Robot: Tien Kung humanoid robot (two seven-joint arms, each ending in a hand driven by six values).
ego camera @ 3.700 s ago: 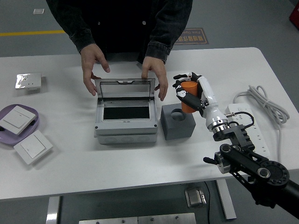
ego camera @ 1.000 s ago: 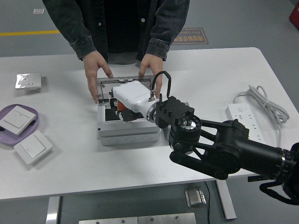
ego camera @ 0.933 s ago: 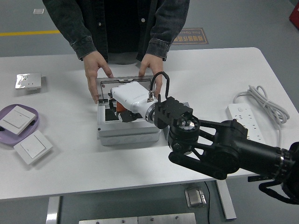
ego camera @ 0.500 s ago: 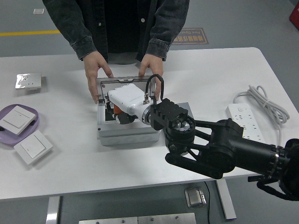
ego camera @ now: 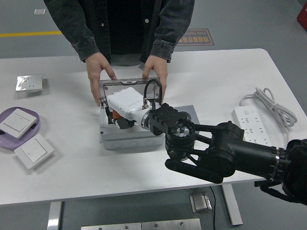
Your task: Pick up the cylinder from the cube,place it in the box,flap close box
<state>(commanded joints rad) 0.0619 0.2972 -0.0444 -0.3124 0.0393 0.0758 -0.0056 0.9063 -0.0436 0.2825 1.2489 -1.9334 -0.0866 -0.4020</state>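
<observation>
The grey box (ego camera: 125,140) sits open at the table's middle, its clear lid (ego camera: 125,84) standing upright. A person at the far side steadies that lid with the left hand (ego camera: 98,68) and right hand (ego camera: 157,71). My right hand (ego camera: 118,119), white-backed with dark fingers, reaches into the box's opening from the right. Its fingers are curled on the orange cylinder (ego camera: 114,114), of which only a sliver shows under the palm. The grey cube (ego camera: 192,113) is mostly hidden behind my black forearm (ego camera: 216,151). My left arm is out of sight.
A white power strip (ego camera: 251,125) with a coiled cable (ego camera: 271,103) lies at the right. At the left are a purple plate (ego camera: 31,115) bearing a wall switch, another switch (ego camera: 33,151) beside it, and a silver-wrapped switch (ego camera: 29,83).
My right hand has carried the cylinder from above the cube leftwards into the box, and over the last second slid further left inside it. The person's hands stay on the lid.
</observation>
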